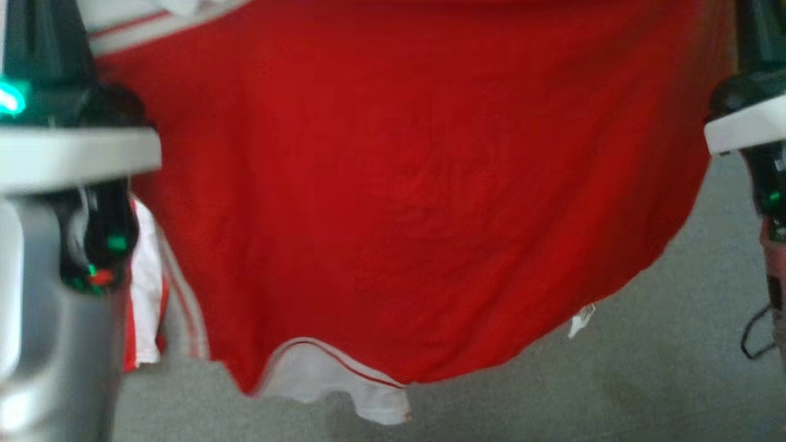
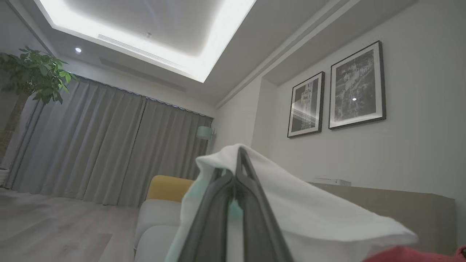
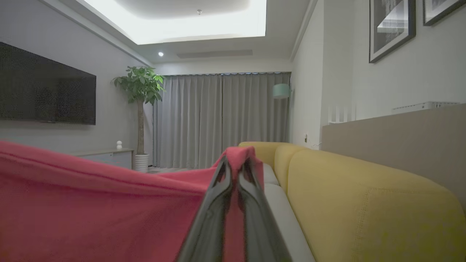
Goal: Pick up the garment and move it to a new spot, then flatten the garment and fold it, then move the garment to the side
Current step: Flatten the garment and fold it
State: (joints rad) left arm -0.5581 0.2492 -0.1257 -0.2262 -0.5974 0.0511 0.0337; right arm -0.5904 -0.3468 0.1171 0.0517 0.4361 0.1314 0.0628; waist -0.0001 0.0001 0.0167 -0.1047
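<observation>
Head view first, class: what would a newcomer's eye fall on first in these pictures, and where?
The red garment hangs spread wide across the head view, with its white trim at the lower edge. In the wrist views, the left hand pinches a white part of it and the right hand pinches a red edge, beside a yellow sofa.
</observation>
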